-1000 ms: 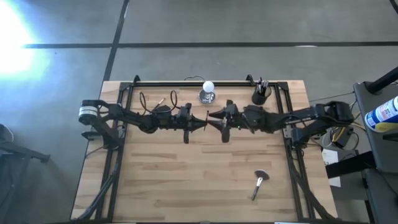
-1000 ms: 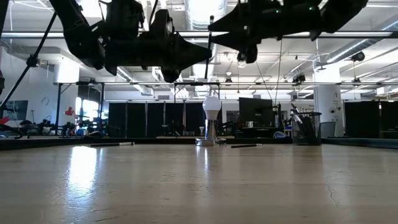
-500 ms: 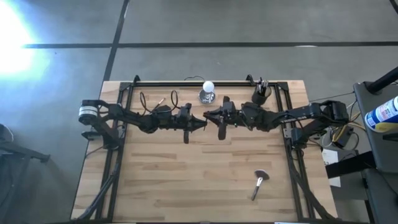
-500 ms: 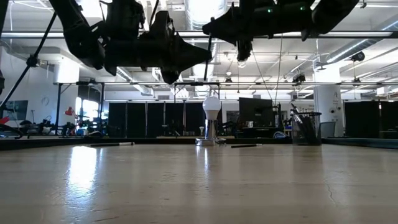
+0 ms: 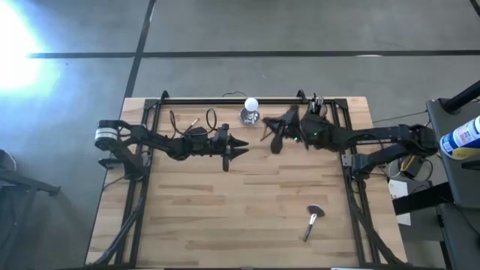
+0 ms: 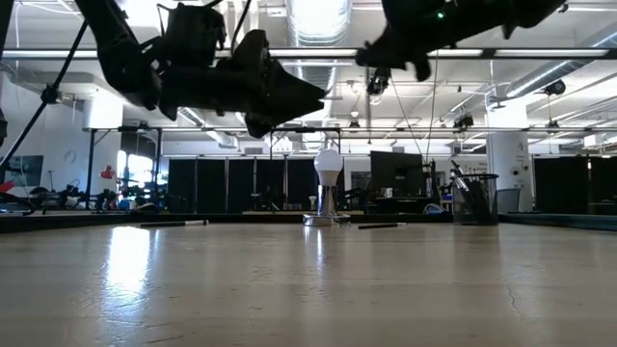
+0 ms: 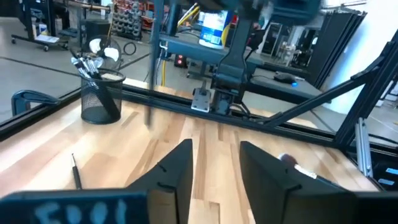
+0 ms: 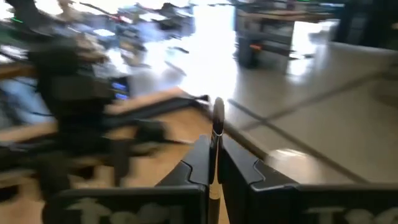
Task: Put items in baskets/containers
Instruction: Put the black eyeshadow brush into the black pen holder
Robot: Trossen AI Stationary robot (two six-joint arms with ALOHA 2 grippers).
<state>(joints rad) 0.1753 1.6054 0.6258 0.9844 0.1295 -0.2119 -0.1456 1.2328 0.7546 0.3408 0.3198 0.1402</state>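
Observation:
My right gripper [image 5: 274,133] is raised over the table's far middle and is shut on a slim makeup brush [image 8: 217,127] with a dark tip. My left gripper [image 5: 241,145] hangs level at the table's middle, open and empty [image 7: 214,168], its fingers pointing at the right arm. The black mesh cup [image 5: 313,115] stands on its base at the far right with several brushes upright in it [image 7: 99,99]. A fan-headed brush [image 5: 313,220] lies flat near the front right. Another slim brush lies at the far left. My right gripper pinches the brush's shaft [image 8: 216,152] between its two fingers [image 8: 198,163]. The fingers come in about level from the table's right side. The brush is lifted clear of the table, and its dark tip [image 8: 218,111] sticks out past the fingertips.
A shiny silver object topped with a white ball [image 5: 250,112] stands at the far middle, just beyond the two grippers. A black frame rail [image 5: 225,98] runs along the far edge. One black brush [image 7: 75,172] lies on the wood near the cup.
My left gripper has opened and let go of the brush, staying in place. My right gripper, which met it at the table's middle, has taken the brush and carried it up and toward the far right, nearer the cup, rolling its wrist on the way.

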